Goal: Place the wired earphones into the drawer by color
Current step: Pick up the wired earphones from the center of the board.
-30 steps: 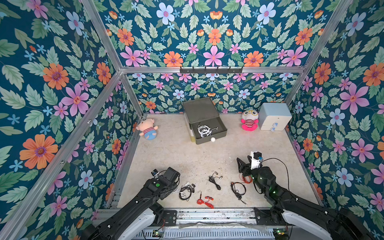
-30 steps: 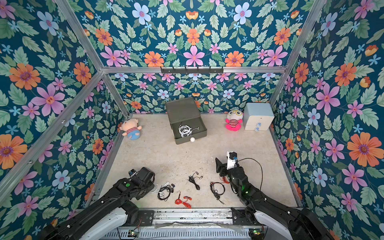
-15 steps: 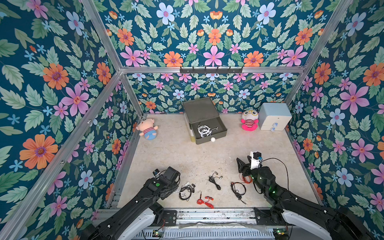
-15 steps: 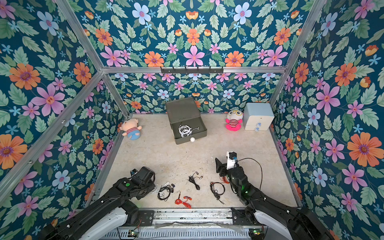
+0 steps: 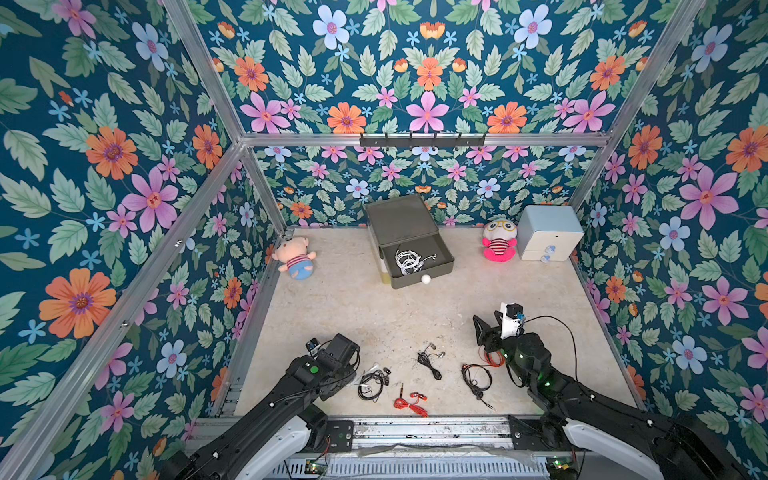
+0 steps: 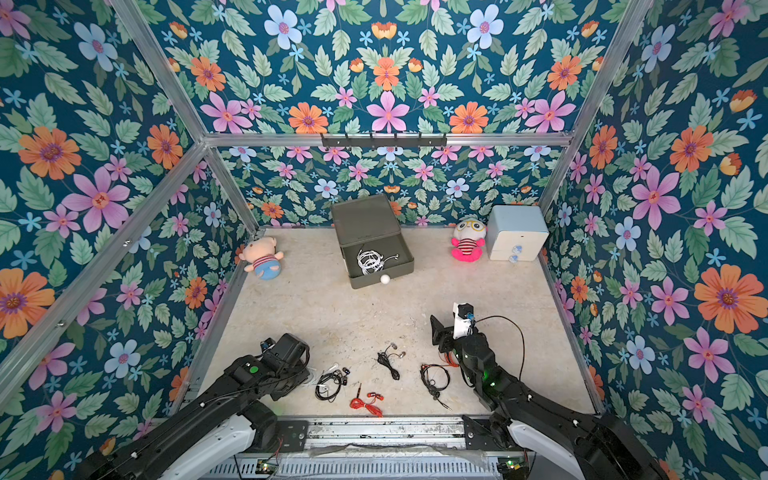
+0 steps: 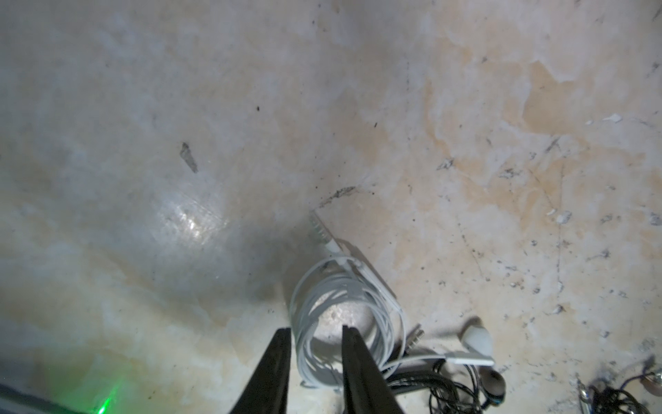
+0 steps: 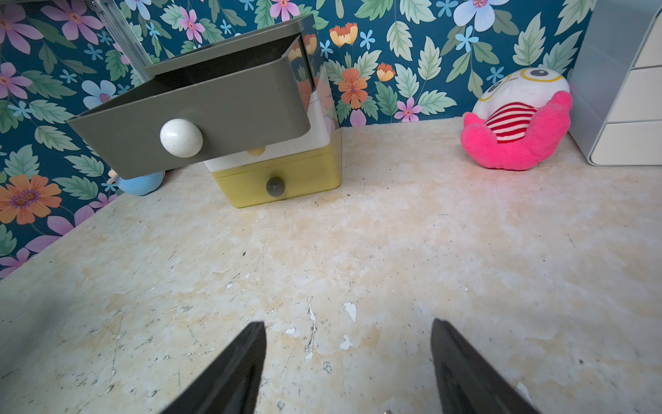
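Over the white earphones (image 7: pixel 344 297) near the bench's (image 7: pixel 143 143) front left corner, the left pincer (image 7: pixel 314 331) is still partly open around one side of the coil. The right pincer (image 8: pixel 347 322) stands wide apart, empty.

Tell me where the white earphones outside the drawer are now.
The left wrist view shows the white earphones on the table at the robot's left, one side of the coil between the fingers of the left end effector, beside a black bundle.
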`<state>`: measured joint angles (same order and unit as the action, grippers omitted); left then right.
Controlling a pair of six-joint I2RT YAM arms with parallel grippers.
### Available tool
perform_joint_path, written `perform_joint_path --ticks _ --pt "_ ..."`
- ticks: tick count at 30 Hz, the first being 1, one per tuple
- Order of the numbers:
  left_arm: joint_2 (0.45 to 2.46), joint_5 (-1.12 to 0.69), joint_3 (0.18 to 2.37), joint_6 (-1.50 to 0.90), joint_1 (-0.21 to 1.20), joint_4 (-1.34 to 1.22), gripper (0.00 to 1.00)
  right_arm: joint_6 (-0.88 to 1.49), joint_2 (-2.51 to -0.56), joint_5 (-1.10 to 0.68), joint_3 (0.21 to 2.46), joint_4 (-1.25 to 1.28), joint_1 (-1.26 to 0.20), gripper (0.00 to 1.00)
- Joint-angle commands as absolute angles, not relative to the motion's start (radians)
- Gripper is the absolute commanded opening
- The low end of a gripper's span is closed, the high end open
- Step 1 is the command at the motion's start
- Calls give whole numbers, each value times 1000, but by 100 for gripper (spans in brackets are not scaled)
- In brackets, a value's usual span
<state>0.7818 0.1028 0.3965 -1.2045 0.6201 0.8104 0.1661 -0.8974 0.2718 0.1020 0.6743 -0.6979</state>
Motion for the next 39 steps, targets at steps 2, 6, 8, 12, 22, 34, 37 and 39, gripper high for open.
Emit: perform_joint_path --ticks 2,6,8,12,22,34,37,39 --pt "791 66 366 -1192 618 787 29 164 -897 288 107 699 -699 77" --pt "796 37 343 -1185 619 751 25 163 -902 287 107 700 -698 77" --pt "797 43 336 -1183 619 745 25 163 -905 290 107 701 -699 77" --pt "802 58 333 -1184 619 729 17 163 -907 288 108 703 -699 77" --pt "772 72 318 -1189 618 650 0 156 -915 294 115 691 -699 77" --pt "501 167 294 -1186 619 715 0 178 -975 361 109 763 -699 77" --pt "439 179 279 -1183 620 707 0 188 -1001 358 139 738 -699 77" --pt "416 189 278 -1182 619 703 0 191 -1010 357 153 729 -699 77"
